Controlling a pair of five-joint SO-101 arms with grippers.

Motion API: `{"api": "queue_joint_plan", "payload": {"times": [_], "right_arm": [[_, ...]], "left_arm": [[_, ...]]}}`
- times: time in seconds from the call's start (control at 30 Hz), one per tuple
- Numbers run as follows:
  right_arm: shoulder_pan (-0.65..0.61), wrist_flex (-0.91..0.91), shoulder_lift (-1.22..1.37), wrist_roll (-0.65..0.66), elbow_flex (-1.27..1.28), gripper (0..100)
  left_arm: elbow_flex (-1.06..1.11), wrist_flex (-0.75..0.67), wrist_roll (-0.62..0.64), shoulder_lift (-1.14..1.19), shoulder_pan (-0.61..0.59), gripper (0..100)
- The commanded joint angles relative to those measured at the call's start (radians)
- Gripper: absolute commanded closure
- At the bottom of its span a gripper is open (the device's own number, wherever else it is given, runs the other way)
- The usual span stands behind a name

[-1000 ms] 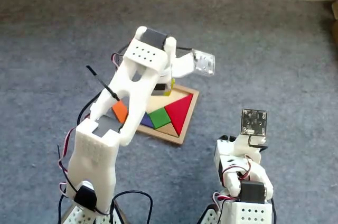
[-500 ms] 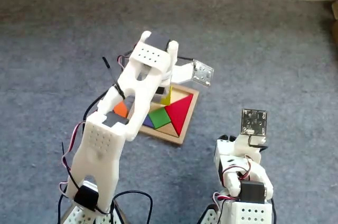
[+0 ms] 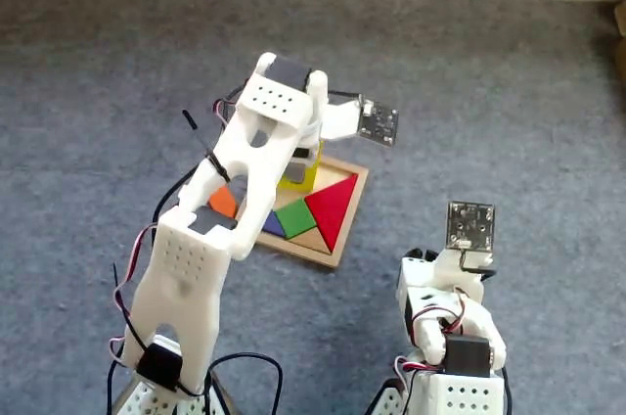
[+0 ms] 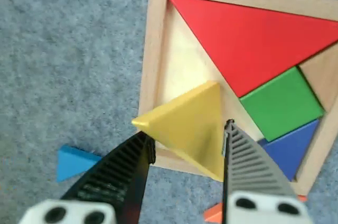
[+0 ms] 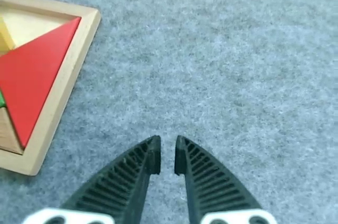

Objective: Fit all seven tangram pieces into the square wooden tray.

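Note:
My left gripper (image 4: 186, 145) is shut on a yellow triangle (image 4: 187, 126), held tilted above the bare corner and rim of the square wooden tray (image 4: 153, 49). Inside the tray lie a big red triangle (image 4: 248, 39), a green square (image 4: 280, 102), a blue piece (image 4: 288, 147) and a plain wooden piece (image 4: 322, 73). From above, the left arm covers much of the tray (image 3: 337, 244), with the yellow triangle (image 3: 299, 172) showing beneath the wrist. My right gripper (image 5: 163, 155) is shut and holds nothing, low over the carpet beside the tray's edge (image 5: 63, 92).
A light blue triangle (image 4: 74, 160) lies on the grey carpet just outside the tray. An orange piece (image 3: 223, 202) sits by the tray's left side under the left arm. The right arm (image 3: 445, 322) is folded near the front. Open carpet lies to the right.
The left arm shifted slightly over the tray's far corner and its wrist turned, so more of the yellow triangle shows. The right arm stayed still.

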Motion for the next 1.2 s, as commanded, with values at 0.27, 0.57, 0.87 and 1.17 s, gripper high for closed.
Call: {"api": "queue_joint_plan", "payload": {"times": [0.27,0.57,0.87,1.17], "right_arm": [[0.01,-0.036,-0.015,0.012,0.091,93.3],[0.01,-0.036,-0.015,0.012,0.091,93.3],[0.012,-0.033,-0.015,0.012,0.091,93.3],[0.012,-0.035,-0.015,0.012,0.091,93.3]], "left_arm": [[-0.292,-0.044,0.272,-0.024,-0.042,78],[-0.366,-0.061,0.531,0.013,-0.116,79],[-0.374,-0.176,0.681,0.222,-0.09,88],[-0.374,-0.048,0.678,0.237,0.047,88]]}}
